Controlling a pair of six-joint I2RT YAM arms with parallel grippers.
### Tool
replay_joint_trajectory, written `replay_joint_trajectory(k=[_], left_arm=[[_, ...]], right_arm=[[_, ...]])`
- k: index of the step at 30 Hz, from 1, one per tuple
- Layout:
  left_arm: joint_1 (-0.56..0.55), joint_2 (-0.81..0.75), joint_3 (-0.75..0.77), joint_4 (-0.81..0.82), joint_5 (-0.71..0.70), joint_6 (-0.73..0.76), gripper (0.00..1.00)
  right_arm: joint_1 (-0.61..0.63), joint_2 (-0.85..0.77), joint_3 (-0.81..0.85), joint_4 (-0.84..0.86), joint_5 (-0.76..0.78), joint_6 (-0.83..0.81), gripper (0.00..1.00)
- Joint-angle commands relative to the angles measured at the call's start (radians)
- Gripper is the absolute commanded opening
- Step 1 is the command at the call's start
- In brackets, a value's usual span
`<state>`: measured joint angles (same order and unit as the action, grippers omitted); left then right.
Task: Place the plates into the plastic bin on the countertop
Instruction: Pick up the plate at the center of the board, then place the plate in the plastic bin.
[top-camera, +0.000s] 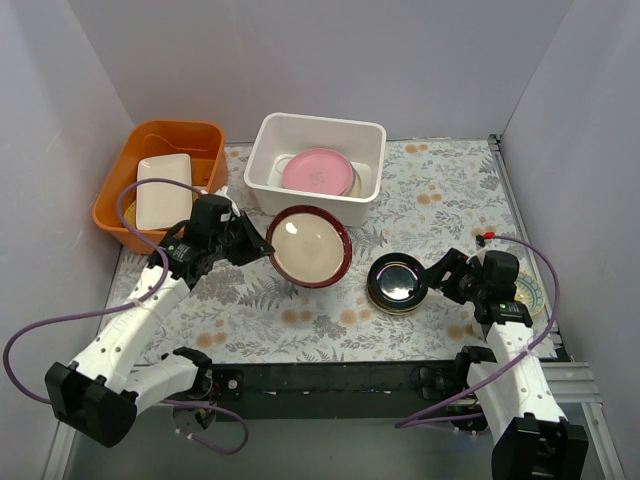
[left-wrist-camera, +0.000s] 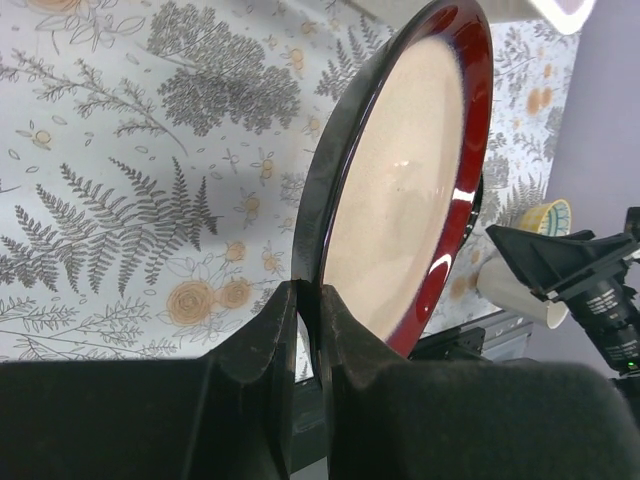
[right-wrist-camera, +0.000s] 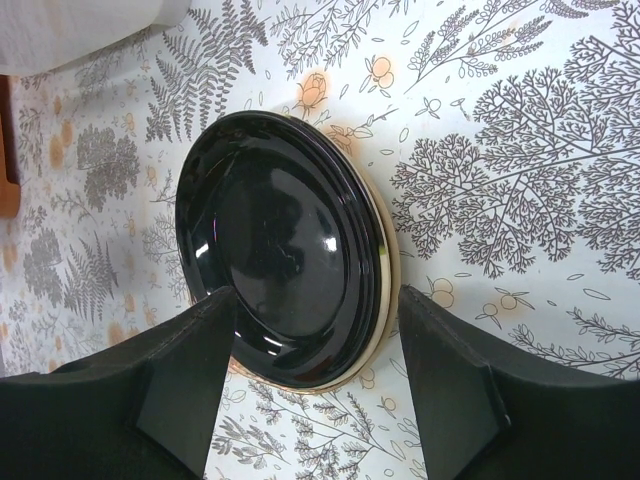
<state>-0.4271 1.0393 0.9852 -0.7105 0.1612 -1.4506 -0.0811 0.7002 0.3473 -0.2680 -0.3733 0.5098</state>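
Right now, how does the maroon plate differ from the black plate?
The maroon plate is lifted and tilted, its rim pinched by the left end effector; the black plate lies flat on a tan plate on the countertop. The maroon plate has a cream face with a dark red rim; the black plate is glossy black throughout. Both are round and outside the bin.
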Motion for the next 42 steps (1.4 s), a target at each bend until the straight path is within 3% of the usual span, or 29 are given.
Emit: replay_joint_trajectory(k=[1, 10, 24, 42], left_arm=[[0.005, -0.027, 0.119, 0.077, 0.035, -0.007, 0.00], [0.005, 0.053, 0.204, 0.109, 0.031, 0.002, 0.00], [0.021, 0.278, 0.495, 0.135, 0.038, 0.033, 0.00], [0.146, 0.628, 0.865, 0.137, 0.178, 0.036, 0.00]], right_arm=[[-0.002, 0.001, 0.042, 0.007, -0.013, -0.007, 0.73], [-0.002, 0.010, 0.047, 0.004, -0.013, -0.017, 0.73], [-0.002, 0.035, 0.061, -0.014, 0.002, -0.036, 0.73], [-0.002, 0.044, 0.068, -0.016, 0.005, -0.056, 0.73]])
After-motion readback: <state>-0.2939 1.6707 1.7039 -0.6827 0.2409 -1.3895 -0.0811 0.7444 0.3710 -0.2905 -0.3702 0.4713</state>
